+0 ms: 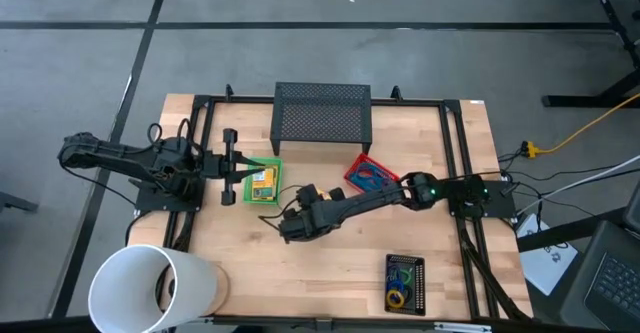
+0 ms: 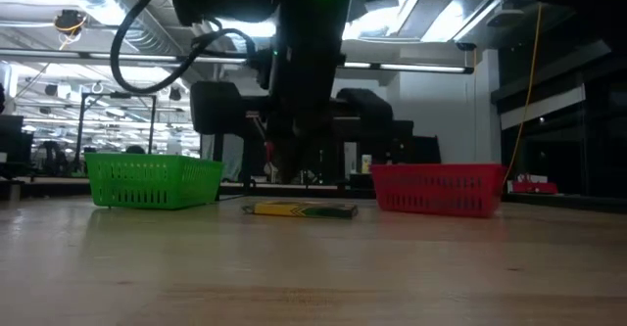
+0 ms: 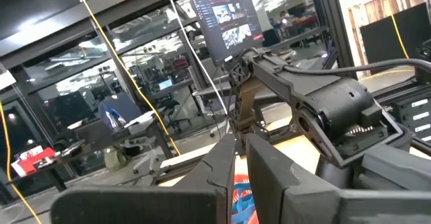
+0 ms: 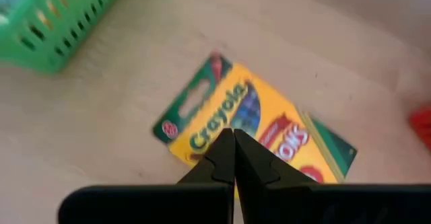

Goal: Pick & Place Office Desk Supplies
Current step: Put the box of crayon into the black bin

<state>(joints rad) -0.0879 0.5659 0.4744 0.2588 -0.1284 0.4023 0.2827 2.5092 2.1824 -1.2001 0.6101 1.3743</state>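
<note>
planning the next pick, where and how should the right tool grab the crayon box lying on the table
The crayon box lies flat on the wood, clear of the green tray. Come straight down and pinch its two long edges; the low profile leaves nothing to grip from the side.

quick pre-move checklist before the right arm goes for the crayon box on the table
1. Crayon box lies flat on bare wood, free of the trays: ok.
2. Right gripper is above the box: ok.
3. Right gripper open to take it: not ok, the fingers are together.
4. Green tray has room: cannot tell; one crayon box already lies in it.
5. Left gripper is clear of the path: ok, it sits at the green tray's edge.
6. Red tray is clear of the right arm: ok.
</note>
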